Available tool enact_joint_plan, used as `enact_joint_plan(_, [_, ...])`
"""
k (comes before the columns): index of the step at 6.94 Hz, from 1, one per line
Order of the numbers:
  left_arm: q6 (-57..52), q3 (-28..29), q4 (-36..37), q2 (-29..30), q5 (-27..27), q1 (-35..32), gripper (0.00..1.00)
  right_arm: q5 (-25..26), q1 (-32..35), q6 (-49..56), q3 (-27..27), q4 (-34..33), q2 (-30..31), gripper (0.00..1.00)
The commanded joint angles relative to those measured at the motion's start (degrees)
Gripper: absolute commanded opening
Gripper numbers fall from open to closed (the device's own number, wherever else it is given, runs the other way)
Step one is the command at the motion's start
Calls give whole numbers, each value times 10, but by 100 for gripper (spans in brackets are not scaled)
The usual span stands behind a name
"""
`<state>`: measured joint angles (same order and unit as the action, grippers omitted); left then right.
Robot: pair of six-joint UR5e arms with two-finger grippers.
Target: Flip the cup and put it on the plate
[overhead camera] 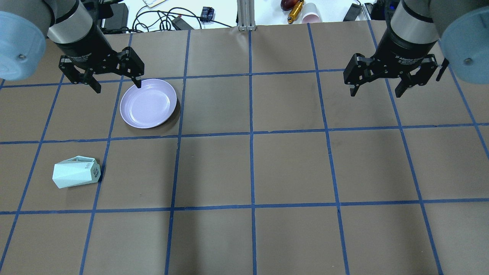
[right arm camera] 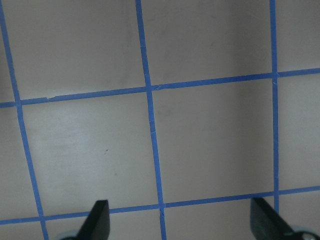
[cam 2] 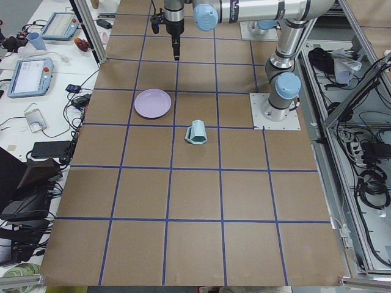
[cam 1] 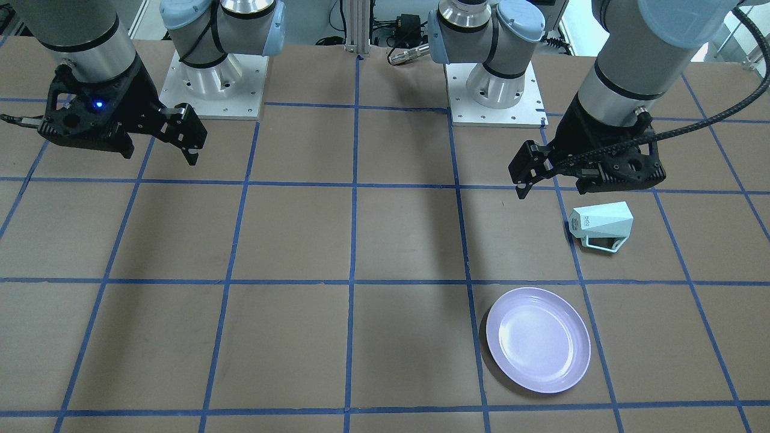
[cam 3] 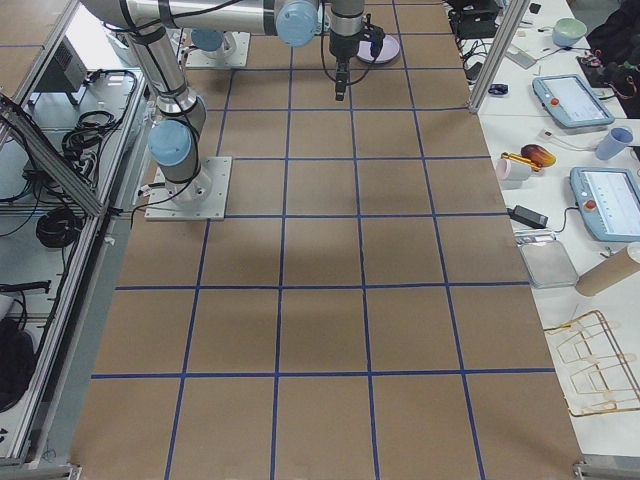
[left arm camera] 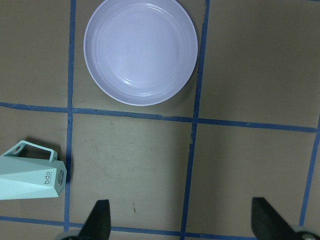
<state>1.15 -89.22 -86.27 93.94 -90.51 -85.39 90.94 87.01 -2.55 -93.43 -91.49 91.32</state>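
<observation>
The mint-green faceted cup [overhead camera: 76, 172] lies on its side on the table on my left side. Its labelled base faces the table's middle and its handle points toward the far edge. It also shows in the front view [cam 1: 601, 224] and the left wrist view [left arm camera: 30, 174]. The lavender plate [overhead camera: 148, 103] lies empty, about one grid square beyond the cup, and shows in the front view [cam 1: 537, 340] and the left wrist view [left arm camera: 140, 50]. My left gripper [overhead camera: 117, 87] is open and empty, held above the table. My right gripper [overhead camera: 376, 93] is open and empty, high over the right side.
The brown table [overhead camera: 290, 172] carries a blue tape grid. The two arm bases [cam 1: 213, 84] [cam 1: 494, 90] stand at the robot's edge. Cables, a pink cup [overhead camera: 312, 17] and small items lie past the far edge.
</observation>
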Motion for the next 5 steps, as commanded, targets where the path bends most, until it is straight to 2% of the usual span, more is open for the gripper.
enact_joint_plan(1, [-1,0,0,4,1,1,100,0,0,0,0,0,0,100])
enact_joint_plan(4, [-5,-6,6,9,2,21,100,0,0,0,0,0,0,100])
enact_joint_plan(5, [-29,-9,4,9,3,52,100,-1,0,0,0,0,0,100])
